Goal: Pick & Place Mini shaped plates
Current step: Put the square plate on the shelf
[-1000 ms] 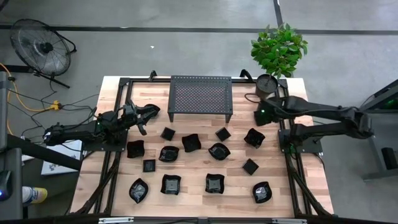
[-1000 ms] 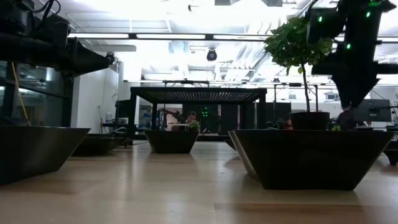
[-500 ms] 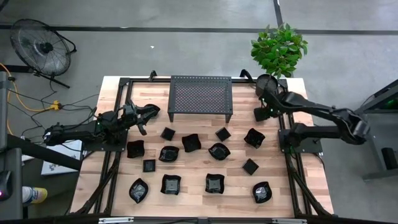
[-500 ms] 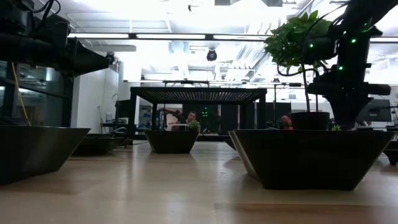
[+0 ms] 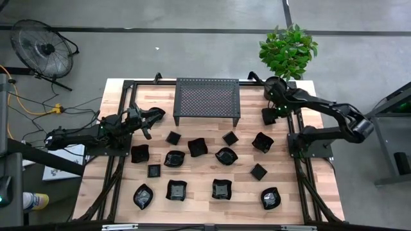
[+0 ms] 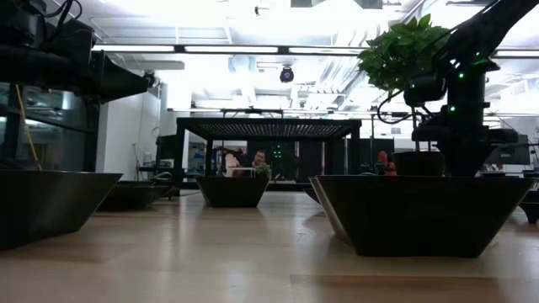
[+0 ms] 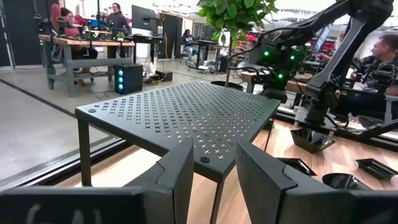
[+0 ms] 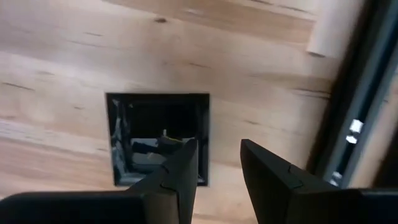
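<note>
One glossy black square plate [image 8: 158,139] below right end effector [image 8: 217,163], fingers slightly parted, empty

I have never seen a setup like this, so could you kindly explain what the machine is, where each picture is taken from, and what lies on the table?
It is a robot with two dark arms at a wooden table. One picture looks straight down, one looks level across the tabletop, and one camera sits on each wrist. Small glossy black mini plates are scattered over the table, behind them a perforated metal rack and a potted plant. The left gripper waits beside the rack, open and empty. The right gripper hangs above a square plate near the plant, its fingers apart and holding nothing. People sit at desks in the room behind.
</note>
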